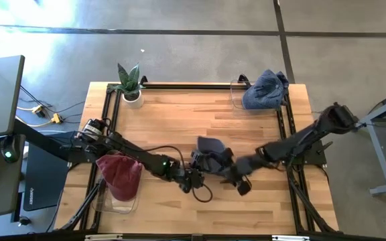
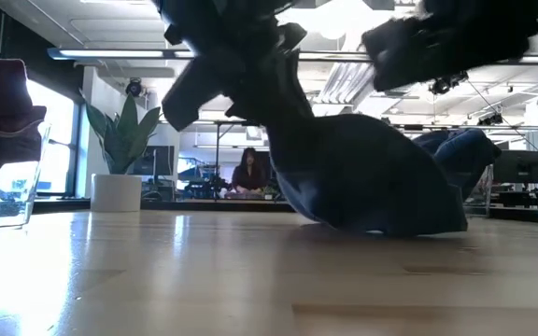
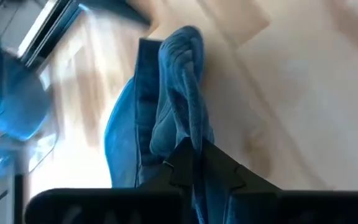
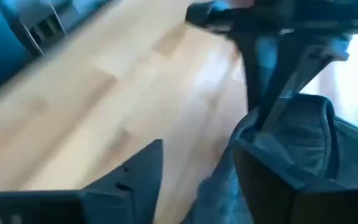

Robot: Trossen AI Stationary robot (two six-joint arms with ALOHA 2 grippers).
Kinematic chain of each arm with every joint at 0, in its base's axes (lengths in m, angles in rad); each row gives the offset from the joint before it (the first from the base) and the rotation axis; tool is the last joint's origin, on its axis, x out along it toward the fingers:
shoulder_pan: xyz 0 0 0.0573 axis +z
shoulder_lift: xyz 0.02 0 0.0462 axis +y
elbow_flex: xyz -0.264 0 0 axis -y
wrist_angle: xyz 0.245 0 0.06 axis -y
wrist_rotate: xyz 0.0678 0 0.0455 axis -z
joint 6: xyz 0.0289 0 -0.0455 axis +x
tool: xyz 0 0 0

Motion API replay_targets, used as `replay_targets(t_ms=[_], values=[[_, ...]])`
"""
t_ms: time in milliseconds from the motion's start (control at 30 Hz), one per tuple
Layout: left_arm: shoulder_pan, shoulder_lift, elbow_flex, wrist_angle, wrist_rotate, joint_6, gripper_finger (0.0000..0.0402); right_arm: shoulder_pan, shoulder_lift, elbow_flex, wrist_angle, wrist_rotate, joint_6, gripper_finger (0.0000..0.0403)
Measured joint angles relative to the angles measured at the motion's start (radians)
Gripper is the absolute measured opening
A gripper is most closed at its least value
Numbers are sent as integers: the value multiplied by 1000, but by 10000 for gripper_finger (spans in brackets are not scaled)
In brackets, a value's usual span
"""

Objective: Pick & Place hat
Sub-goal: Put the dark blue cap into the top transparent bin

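The dark blue hat [image 1: 210,152] lies crumpled near the middle of the table, its lower edge [image 2: 381,226] on the wood and its upper part drawn up into a peak. My left gripper [image 1: 198,175] reaches in from the table's left and is shut on the hat [image 3: 179,93]. From the right, my right gripper [image 1: 236,175] stands open just beside the hat [image 4: 306,127], which bunches up around one of its fingers [image 4: 272,180]. My left gripper pinches a raised fold of the hat [image 3: 190,134] between its two fingers, coming at it slanting down from the table's left. The fold is pulled up into a peak [image 2: 283,103], while the hat's lower part stays on the table. My right gripper is open; whether its finger touches the hat cannot be told.
A clear container [image 1: 116,201] at the near left holds a maroon hat [image 1: 119,175]. Another blue hat [image 1: 265,90] sits in a clear container at the far right corner. A potted plant [image 1: 131,86] stands at the far left. Bare wood lies between.
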Motion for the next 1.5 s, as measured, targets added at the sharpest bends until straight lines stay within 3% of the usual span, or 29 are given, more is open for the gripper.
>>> replay_targets(t_ms=[167,333,467,600,700,833,900,1000,1100,1267,1400,1500], values=[[-4,0,0,-16,-39,0,18,153,42,-14,-47,356,32,216],[-9,0,0,-24,-39,-1,3,224,165,-54,-39,607,271,214],[-8,0,0,-30,-41,-17,4,237,287,-66,-6,654,417,210],[-8,-1,0,-31,-47,-21,4,235,379,-66,111,651,361,186],[-8,-3,0,-45,-47,-21,4,229,388,-66,177,577,255,131],[-8,-3,13,-143,8,14,4,191,311,-64,106,368,177,25],[-8,-3,52,-251,124,65,4,163,255,-64,77,238,113,13],[-7,-3,125,-383,398,99,4,106,160,-64,84,12,86,29],[-8,-3,156,-383,574,104,4,54,107,-62,91,-147,125,21],[-7,-4,156,-327,523,101,4,34,105,-64,83,-157,140,7],[-6,-4,156,-330,485,70,4,40,50,-64,43,-147,215,53],[8,-4,156,-332,487,39,4,73,-14,-64,6,-73,257,105]])
